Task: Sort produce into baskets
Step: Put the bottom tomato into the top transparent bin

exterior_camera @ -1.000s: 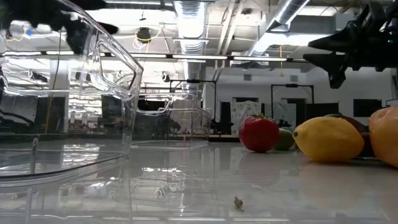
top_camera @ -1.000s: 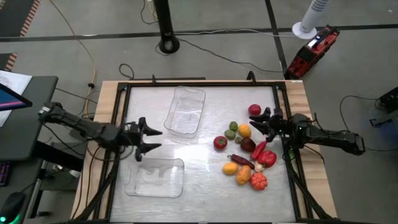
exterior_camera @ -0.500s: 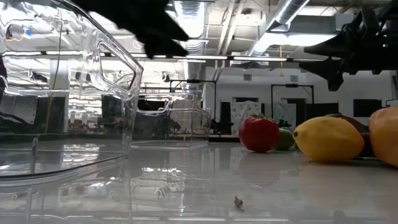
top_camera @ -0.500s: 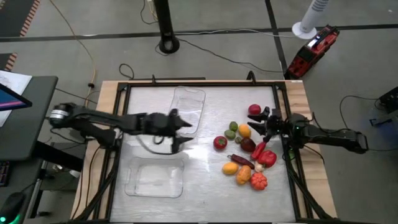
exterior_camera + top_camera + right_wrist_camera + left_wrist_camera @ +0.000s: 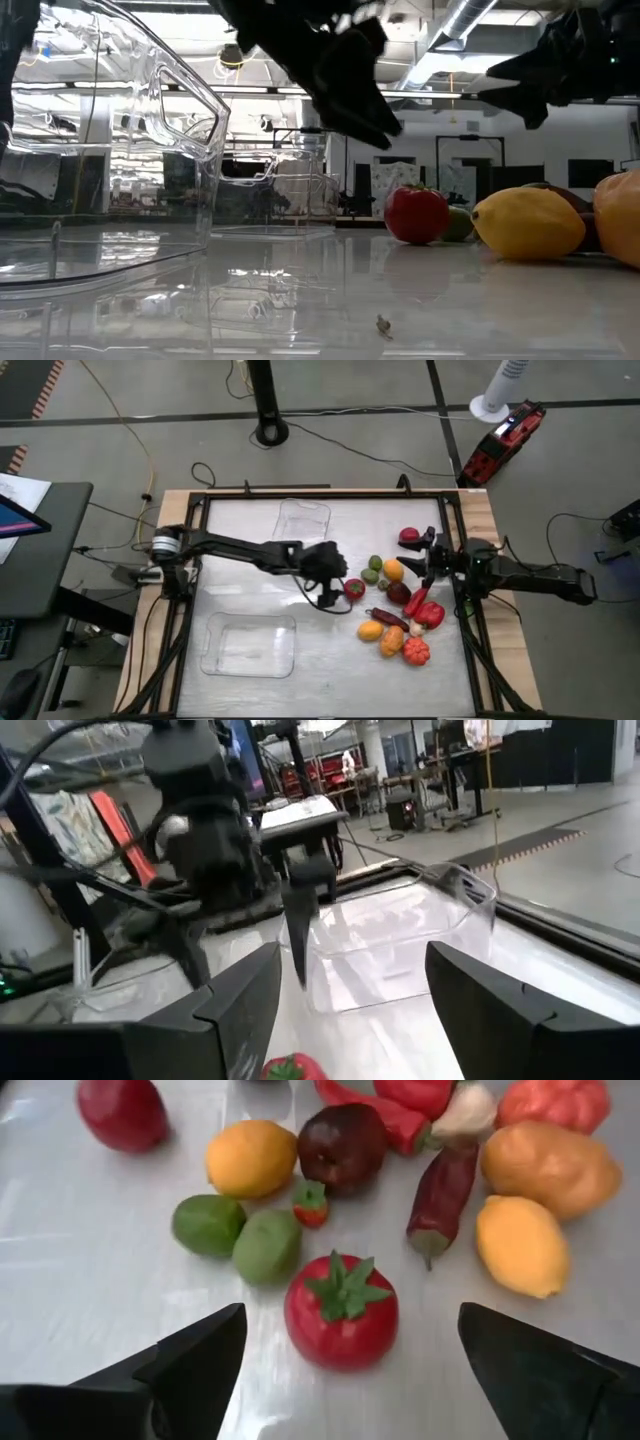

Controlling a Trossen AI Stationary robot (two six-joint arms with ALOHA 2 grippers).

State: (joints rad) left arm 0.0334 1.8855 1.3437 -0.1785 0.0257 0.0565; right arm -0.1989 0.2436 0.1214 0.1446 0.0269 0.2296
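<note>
The produce lies in a cluster (image 5: 398, 605) on the table's right half. A red tomato (image 5: 354, 589) with a green stalk sits at the cluster's left edge; it also shows in the left wrist view (image 5: 341, 1311). My left gripper (image 5: 335, 585) is open just left of the tomato, above the table, its fingers (image 5: 190, 1365) wide apart on either side of it. My right gripper (image 5: 413, 555) is open over the cluster's far part, above an orange fruit (image 5: 393, 569). Two clear baskets rest on the table: one far (image 5: 301, 525), one near left (image 5: 248, 645).
Green limes (image 5: 240, 1235), a dark plum (image 5: 342, 1146), a red apple (image 5: 122, 1112), chili peppers (image 5: 440, 1190), a lemon (image 5: 521, 1245) and a potato-like piece (image 5: 550, 1165) lie close behind the tomato. A black frame (image 5: 190, 590) rims the table. Bare table lies near the middle (image 5: 320, 655).
My left arm has swept from the table's left side toward the right, past the far basket, and now hangs open by the red tomato. My right gripper has stayed over the produce, edging slightly left. The produce and baskets have not moved.
</note>
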